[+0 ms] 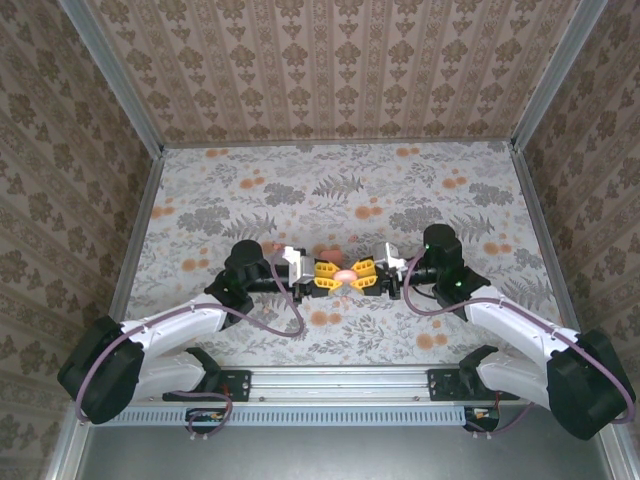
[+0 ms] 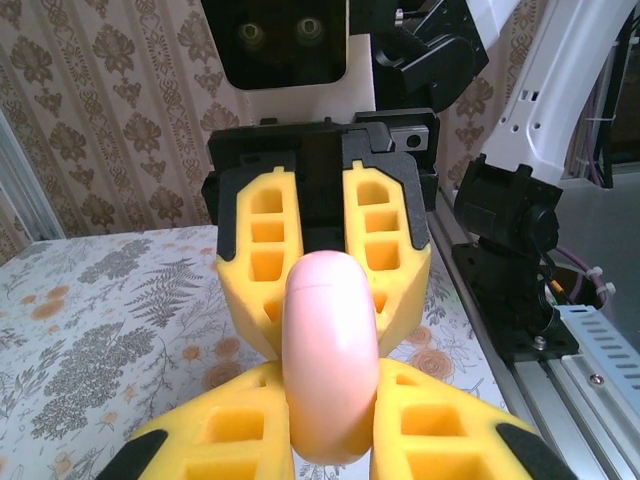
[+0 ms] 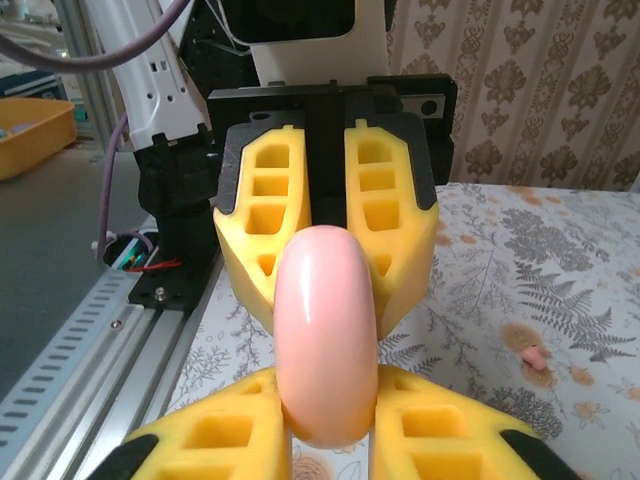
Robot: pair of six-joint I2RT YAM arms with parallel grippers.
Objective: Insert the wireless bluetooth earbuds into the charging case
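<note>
The charging case [image 1: 344, 274], a glossy coral-pink rounded box, hangs high above the middle of the floral table, clamped from both sides. My left gripper [image 1: 329, 272] is shut on its left end and my right gripper [image 1: 360, 274] on its right end. In the left wrist view the case [image 2: 330, 350] stands between my yellow fingers [image 2: 200, 445], with a thin seam near its far end. The right wrist view has the case [image 3: 325, 340] pinched the same way. One tiny pink earbud [image 3: 537, 354] lies on the cloth beyond the grippers.
The tablecloth carries flat printed orange blossoms [image 1: 368, 212]. An aluminium rail [image 1: 340, 378] runs along the near edge, holding both arm bases. Patterned walls close the back and sides. A yellow bin [image 3: 30, 130] sits off the table.
</note>
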